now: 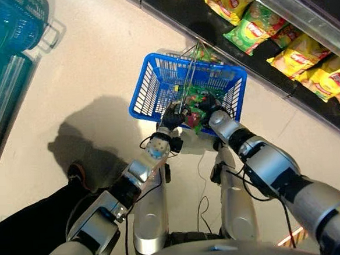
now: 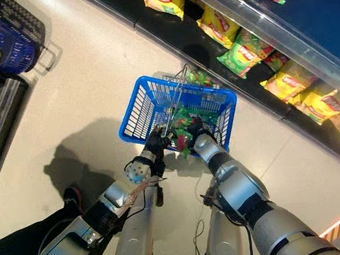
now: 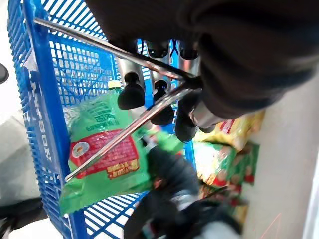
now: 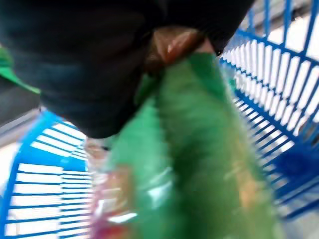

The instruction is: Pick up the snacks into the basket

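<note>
1. One blue basket (image 1: 149, 85) hangs above the floor (image 1: 95, 62), near a shelf (image 2: 304, 48) of snack bags.
2. The left hand (image 3: 159, 94) has its fingers curled round the basket's metal handle (image 3: 119, 132), two thin wires meeting at the hand.
3. The right hand (image 2: 194, 128) reaches into the basket over the near rim and holds one green snack bag (image 4: 199, 164), pinched at its top edge.
4. A bottle with a yellow cap lies inside the basket.
5. Yellow and green bags (image 1: 251, 31) lie in a row on the shelf; their number cannot be counted.
</note>
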You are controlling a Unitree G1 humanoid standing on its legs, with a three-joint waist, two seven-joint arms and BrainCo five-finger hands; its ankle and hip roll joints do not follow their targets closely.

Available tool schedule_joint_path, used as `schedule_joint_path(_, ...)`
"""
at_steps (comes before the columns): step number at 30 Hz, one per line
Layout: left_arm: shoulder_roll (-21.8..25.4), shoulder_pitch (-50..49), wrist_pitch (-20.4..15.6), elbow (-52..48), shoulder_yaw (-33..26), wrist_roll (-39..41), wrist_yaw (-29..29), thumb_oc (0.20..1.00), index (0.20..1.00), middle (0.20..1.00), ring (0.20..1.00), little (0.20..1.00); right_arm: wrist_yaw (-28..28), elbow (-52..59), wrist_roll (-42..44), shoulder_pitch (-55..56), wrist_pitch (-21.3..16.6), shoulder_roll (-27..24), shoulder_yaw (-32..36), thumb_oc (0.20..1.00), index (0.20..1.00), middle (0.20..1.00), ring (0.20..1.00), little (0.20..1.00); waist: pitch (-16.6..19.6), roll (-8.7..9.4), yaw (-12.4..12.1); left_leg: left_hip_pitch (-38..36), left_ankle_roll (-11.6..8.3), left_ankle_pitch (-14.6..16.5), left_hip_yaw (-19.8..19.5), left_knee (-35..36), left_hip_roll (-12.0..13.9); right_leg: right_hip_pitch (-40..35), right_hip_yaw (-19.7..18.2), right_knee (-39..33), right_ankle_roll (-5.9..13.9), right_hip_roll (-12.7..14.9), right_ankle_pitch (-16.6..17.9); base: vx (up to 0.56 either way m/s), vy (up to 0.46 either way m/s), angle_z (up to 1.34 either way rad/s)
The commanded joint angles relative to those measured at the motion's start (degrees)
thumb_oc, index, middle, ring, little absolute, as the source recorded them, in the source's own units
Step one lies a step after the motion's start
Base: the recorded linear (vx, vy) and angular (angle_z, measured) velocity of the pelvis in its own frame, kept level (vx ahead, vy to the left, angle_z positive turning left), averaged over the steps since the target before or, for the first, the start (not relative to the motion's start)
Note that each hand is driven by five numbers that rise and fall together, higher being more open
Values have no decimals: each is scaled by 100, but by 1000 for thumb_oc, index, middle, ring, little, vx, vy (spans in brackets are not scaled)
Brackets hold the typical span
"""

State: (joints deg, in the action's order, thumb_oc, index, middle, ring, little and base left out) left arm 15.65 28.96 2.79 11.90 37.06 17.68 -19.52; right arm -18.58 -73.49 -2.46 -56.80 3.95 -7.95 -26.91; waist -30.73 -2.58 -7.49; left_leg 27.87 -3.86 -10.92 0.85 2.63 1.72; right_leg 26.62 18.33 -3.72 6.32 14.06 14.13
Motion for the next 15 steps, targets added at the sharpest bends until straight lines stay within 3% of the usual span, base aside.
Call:
schedule_joint_path(1,-555,716,-1127,-1694,88,-182,199,200,200,200,200,200,53,-370,-1004,-323,138,-63,-494,1000,1000,1000,1000,1000,93,-344,-166,-160,-141,236,36,184,-201,-117,-116,281,655,374,-112,10,13,16)
schedule_joint_path(5,-523,731,-1062,-1462,-108,-424,87,200,200,200,200,200,18,-85,-1215,-147,92,-61,-630,1000,1000,1000,1000,1000,93,-232,-102,-135,-137,203,39,175,-199,-95,-135,274,644,367,-90,7,11,8)
schedule_joint_path(13,-475,322,-934,-752,-696,-285,-309,200,200,200,200,200,-190,811,614,695,-327,-37,214,1000,1000,1000,1000,1000,93,25,123,-264,-111,233,105,177,-153,-186,-188,302,635,332,-136,1,0,0)
schedule_joint_path(15,-341,-60,-882,-376,-1110,-191,-444,200,200,200,200,200,-259,1913,1226,1350,-535,-149,404,1000,1000,1000,1000,1000,93,171,279,-418,-113,281,149,177,-111,-279,-243,327,623,302,-174,11,10,-2)
